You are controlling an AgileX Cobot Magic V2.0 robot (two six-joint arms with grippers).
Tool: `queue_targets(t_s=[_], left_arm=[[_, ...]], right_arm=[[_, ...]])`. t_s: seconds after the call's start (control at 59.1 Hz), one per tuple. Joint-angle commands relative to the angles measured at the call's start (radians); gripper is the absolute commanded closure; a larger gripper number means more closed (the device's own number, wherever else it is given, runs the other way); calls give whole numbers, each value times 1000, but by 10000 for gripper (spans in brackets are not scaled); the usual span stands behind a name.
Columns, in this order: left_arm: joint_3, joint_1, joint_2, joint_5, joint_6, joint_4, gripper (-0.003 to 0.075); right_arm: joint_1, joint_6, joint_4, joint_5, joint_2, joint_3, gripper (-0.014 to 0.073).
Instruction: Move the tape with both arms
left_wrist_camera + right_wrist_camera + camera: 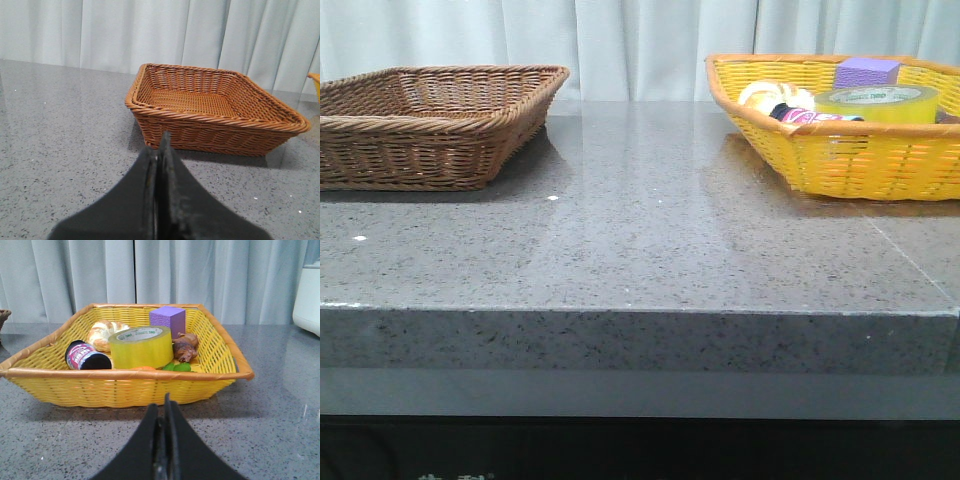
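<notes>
The tape (pixel 877 102), a wide yellow roll with a white green-printed core, lies flat in the yellow basket (pixel 840 160) at the table's back right. It also shows in the right wrist view (pixel 141 347), in the middle of that basket (pixel 125 385). My right gripper (pixel 163 402) is shut and empty, low over the table in front of the yellow basket. My left gripper (pixel 161 142) is shut and empty, low over the table in front of the brown wicker basket (pixel 215 127). Neither arm shows in the front view.
The empty brown basket (pixel 430 130) stands at the back left. The yellow basket also holds a purple cube (pixel 167 319), a bread roll (pixel 102 332), a dark can with a pink label (pixel 86 356), a brown toy (pixel 186 346) and something green (pixel 176 367). A white appliance (pixel 307 295) stands far right.
</notes>
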Motion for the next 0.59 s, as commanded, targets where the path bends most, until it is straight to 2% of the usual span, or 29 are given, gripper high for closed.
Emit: queue_targets(t_s=[0.0, 0.203, 0.338, 0.457, 0.575], left_arm=[[39, 2, -17, -87, -2, -1, 740], [39, 2, -17, -135, -2, -1, 740], [1, 2, -17, -120, -2, -1, 740], [-124, 2, -15, -44, -2, -1, 740], [-270, 2, 10, 93, -2, -1, 740]], right_arm=[[-3, -5, -8, -86, -26, -27, 662], [-3, -6, -8, -90, -26, -27, 662], [-3, -7, -3, -85, -26, -38, 662], [-3, -7, 41, -34, -26, -116, 662], [-3, -7, 46, 74, -15, -228, 662]])
